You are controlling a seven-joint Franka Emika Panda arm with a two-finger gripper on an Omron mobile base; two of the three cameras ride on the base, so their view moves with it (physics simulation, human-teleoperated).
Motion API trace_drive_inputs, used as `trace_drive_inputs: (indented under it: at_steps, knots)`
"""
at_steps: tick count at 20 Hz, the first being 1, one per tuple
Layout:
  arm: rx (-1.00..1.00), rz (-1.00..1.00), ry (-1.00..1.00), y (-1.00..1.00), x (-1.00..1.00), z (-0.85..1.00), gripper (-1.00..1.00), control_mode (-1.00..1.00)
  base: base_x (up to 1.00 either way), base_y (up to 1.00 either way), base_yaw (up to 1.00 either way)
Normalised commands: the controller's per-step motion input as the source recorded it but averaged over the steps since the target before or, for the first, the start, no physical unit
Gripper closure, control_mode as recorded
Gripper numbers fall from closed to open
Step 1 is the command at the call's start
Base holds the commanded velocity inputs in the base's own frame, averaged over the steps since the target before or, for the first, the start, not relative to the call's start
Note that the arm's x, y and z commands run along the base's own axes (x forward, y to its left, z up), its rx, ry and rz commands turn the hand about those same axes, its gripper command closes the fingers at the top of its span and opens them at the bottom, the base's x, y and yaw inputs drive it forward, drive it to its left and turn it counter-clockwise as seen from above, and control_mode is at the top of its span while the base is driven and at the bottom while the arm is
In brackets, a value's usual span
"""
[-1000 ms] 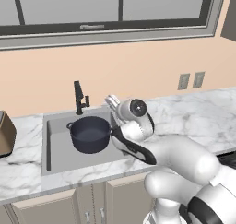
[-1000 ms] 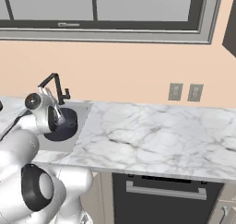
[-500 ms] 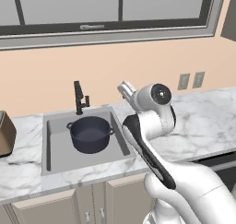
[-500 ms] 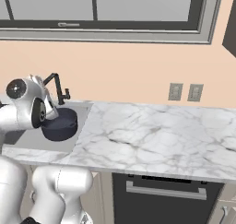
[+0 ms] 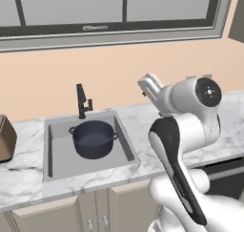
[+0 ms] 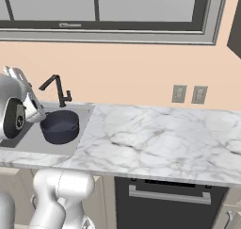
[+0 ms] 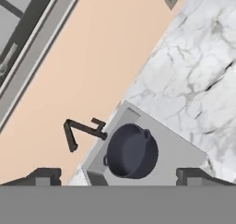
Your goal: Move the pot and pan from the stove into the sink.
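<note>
The fingers [image 7: 118,176] stood spread as wide as they go, the two dark tips far apart at the bottom of the hand view, with nothing between them and nothing touched. The hand was raised well above the tabletop [image 5: 143,123], looking down at the sink [image 7: 177,147] from a height. In the left base view the hand [image 5: 151,89] pointed left towards the basin, clear of the pot.

The pot [image 5: 93,138] sat upright inside the sink [image 5: 56,150], near the back of the basin and just in front of the black faucet [image 5: 83,101]. Its two loop handles stuck out to either side. In the right base view the pot [image 6: 60,126] lay in the basin beside the white marble tabletop [image 6: 155,138], the faucet [image 6: 57,88] behind it.
</note>
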Motion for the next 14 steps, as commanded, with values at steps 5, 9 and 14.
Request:
trace_drive_inputs:
  at_steps: [5, 9, 14]
  knots:
    - [-0.05, 0.07, 0.00, -0.12, -1.00, 0.77, -1.00, -1.00, 0.00, 0.00, 0.00]
    - [-0.11, 0.10, 0.00, -0.14, -1.00, 0.58, -1.00, -1.00, 0.00, 0.00, 0.00]
    - [-0.11, 0.11, 0.00, -0.21, -0.99, 0.30, -1.00, -1.00, 0.00, 0.00, 0.00]
